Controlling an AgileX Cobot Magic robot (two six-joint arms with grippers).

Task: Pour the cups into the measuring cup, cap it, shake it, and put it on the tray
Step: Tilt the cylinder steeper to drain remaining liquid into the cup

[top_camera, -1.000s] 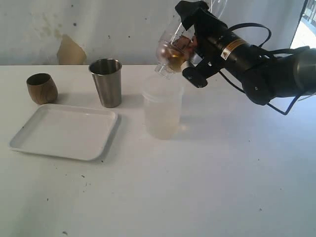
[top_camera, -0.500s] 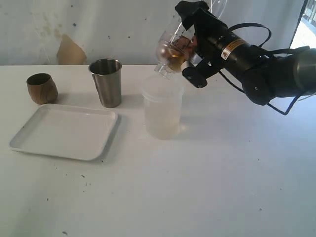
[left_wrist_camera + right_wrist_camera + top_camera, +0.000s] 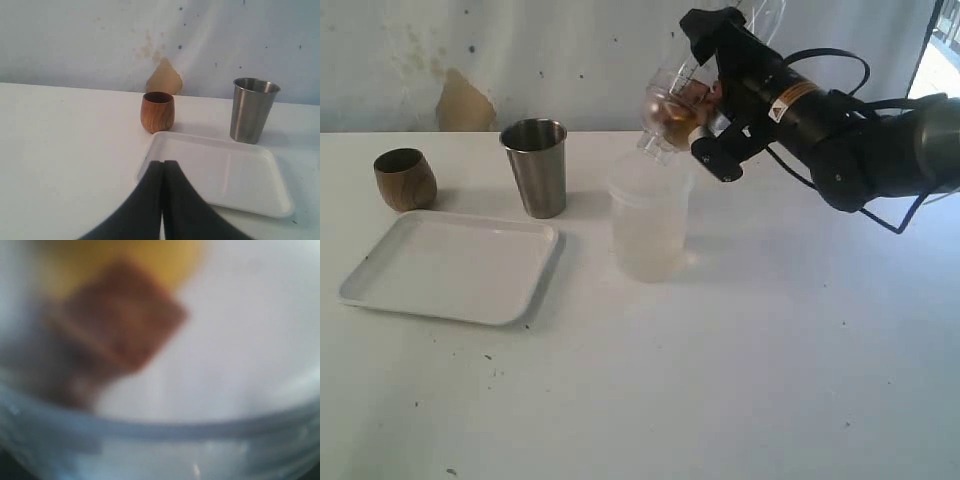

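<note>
Look, the right gripper [image 3: 698,108] is clamped wide around the clear measuring cup [image 3: 663,112], which is tilted with its low end just over the frosted cup [image 3: 648,228] beneath the jaws. The left gripper [image 3: 163,165] is pinched shut and empty. The tray [image 3: 220,175] lies just past its tips, with the wooden cup [image 3: 157,111] and steel tumbler [image 3: 253,110] farther ahead.

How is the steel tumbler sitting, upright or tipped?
Upright: the steel tumbler stands on its base beside the white tray, open mouth facing up, in both views.

exterior view looks down; low left wrist view shares the tray [image 3: 450,265].
</note>
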